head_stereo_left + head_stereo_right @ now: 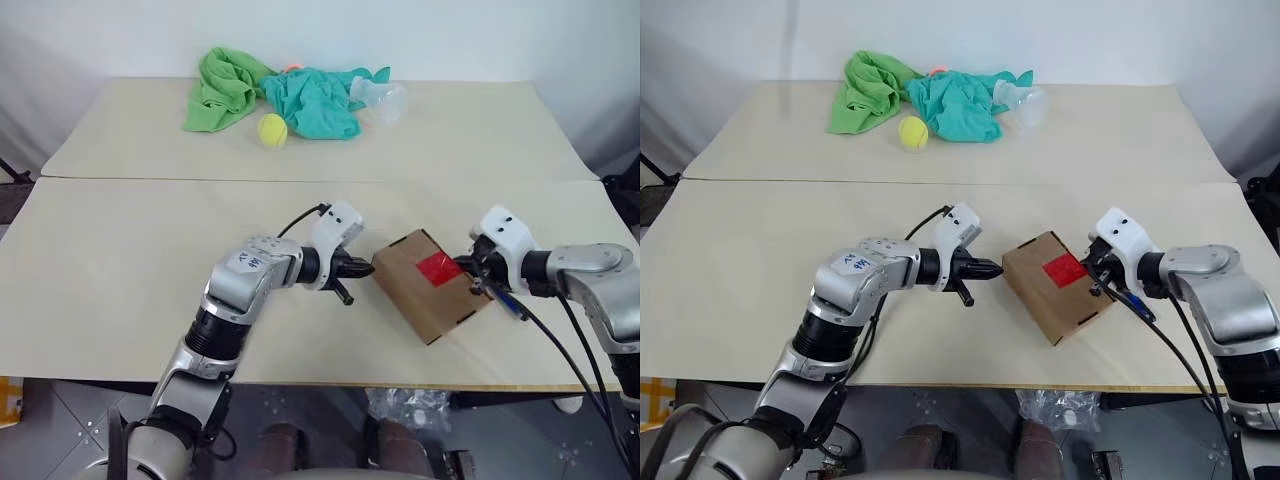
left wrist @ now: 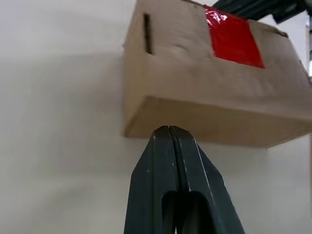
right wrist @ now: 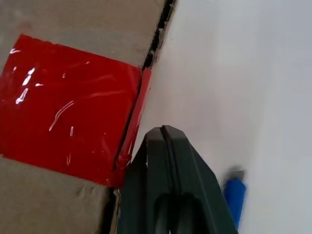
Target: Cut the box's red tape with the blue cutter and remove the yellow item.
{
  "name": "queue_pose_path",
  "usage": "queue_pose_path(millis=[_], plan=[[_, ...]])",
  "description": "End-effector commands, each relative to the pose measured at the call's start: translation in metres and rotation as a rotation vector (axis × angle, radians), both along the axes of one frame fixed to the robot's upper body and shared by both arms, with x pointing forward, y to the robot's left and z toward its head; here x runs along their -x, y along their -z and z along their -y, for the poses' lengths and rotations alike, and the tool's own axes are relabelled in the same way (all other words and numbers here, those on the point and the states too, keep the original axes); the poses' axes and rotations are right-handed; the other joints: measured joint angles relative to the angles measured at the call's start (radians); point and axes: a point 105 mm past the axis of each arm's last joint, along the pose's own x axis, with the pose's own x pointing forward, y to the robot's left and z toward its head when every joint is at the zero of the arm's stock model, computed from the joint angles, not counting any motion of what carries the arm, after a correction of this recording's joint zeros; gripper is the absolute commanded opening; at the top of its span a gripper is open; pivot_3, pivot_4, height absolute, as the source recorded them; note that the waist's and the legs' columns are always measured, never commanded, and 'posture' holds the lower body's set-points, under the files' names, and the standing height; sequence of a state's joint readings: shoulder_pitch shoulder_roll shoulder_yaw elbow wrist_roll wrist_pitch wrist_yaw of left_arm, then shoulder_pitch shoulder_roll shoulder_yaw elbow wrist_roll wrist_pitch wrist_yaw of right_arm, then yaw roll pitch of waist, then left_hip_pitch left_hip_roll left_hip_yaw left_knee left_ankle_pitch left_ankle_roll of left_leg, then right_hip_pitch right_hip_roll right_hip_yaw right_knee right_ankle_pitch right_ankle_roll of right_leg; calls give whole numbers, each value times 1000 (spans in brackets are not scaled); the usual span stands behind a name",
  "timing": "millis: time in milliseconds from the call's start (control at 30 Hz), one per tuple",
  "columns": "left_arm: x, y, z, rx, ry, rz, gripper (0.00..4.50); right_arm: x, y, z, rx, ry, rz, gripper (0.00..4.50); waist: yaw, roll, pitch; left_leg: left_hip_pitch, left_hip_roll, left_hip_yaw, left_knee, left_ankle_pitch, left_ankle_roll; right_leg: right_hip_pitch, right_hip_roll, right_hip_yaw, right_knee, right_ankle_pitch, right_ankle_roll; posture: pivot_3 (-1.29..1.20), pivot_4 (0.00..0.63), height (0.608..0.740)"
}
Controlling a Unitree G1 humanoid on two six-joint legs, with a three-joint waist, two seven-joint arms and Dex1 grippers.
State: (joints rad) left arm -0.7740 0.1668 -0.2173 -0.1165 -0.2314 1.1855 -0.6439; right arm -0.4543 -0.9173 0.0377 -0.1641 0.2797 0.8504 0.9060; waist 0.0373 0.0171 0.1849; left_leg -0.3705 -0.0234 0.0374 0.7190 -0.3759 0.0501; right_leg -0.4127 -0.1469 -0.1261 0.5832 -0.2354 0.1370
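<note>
Brown cardboard box [image 1: 428,283]: positioned on the near table panel [image 1: 120,260], rotated so one corner points toward the robot, flaps down.
Red tape [image 1: 438,268]: square patch on the box top, wrapped over the edge on the right gripper's side; glossy and creased in the right wrist view [image 3: 68,107].
Left gripper [image 1: 366,267]: fingers [image 2: 168,165] pressed together, nothing held; tip just beside the box's left-hand side, contact not determinable. Seen from the left wrist camera: tip just past the lower edge of the box wall [image 2: 214,112], overlapping the wall; narrow slot visible near the box top edge.
Right gripper [image 3: 163,134]: fingers pressed together, no object between them; tip at the taped edge of the box, next to the tape's folded-over strip.
Blue cutter [image 1: 507,301]: slim dark-blue stick lying on the table under the right wrist, just beside the box's right corner; blue end also visible in the right wrist view [image 3: 235,200], apart from the gripper fingers.
Far table panel: green cloth [image 1: 225,90], teal cloth [image 1: 315,100], tennis ball [image 1: 272,129] in front of the cloths, clear plastic container [image 1: 380,100] at the teal cloth's right end, small reddish item [image 1: 293,68] between the cloths.
</note>
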Motion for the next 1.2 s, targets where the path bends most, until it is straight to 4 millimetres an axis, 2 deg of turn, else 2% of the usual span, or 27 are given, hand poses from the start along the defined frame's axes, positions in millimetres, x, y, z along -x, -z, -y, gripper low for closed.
queue_pose_path(millis=[33,167,267,367,567,700,833,933,1033,1133,1200], plan=[[10,-5,7,34,8,7,0,10,-10,-13,-18,-38,-1,25,-3,0,0,1,0,0,0,0,0,1,0,0,0,0,0,0,150,740],[10,1,15,57,-9,-10,0,24,-5,-27,-14,-64,-52,25,-8,0,0,2,1,0,0,1,-1,1,0,1,1,0,0,0,150,740],[2,0,16,70,-45,1,0,29,-6,-38,-36,-74,-61,25,-8,0,0,2,0,0,0,1,-1,1,0,1,1,0,0,0,150,740],[-5,0,15,67,-68,14,0,29,-5,-48,-60,-72,-61,25,-9,0,0,2,1,0,0,1,-1,1,0,1,1,0,0,0,150,740],[-12,0,10,50,-77,29,0,21,-3,-54,-81,-29,-41,25,-11,0,0,2,0,0,0,1,-1,0,0,1,1,0,0,0,150,740],[-13,-1,4,26,-77,46,0,18,-4,-47,-59,11,-24,25,-10,0,0,2,0,0,0,1,-1,0,0,1,1,0,0,0,150,740],[-22,-6,-9,13,-112,81,0,19,-13,-26,3,80,15,25,-9,0,0,1,0,0,0,1,-1,0,0,1,1,0,0,0,150,740],[-31,-15,-20,35,-138,100,0,18,-28,-10,19,145,72,25,-10,0,0,1,0,0,0,1,-1,0,0,1,1,0,0,0,150,740],[-33,-29,-26,81,-116,124,0,23,-42,-2,4,186,93,610,-10,0,0,1,0,1,-1,1,-1,0,0,1,1,0,0,0,150,740],[-29,-48,-22,160,-64,132,0,28,-52,1,-11,220,112,1575,-9,0,0,1,0,1,-1,1,-1,0,0,1,1,0,0,0,150,740],[-22,-59,-13,202,0,124,0,32,-62,-6,-57,218,126,2350,-8,0,0,0,0,0,-1,1,-1,-1,0,1,1,0,0,0,150,740]])
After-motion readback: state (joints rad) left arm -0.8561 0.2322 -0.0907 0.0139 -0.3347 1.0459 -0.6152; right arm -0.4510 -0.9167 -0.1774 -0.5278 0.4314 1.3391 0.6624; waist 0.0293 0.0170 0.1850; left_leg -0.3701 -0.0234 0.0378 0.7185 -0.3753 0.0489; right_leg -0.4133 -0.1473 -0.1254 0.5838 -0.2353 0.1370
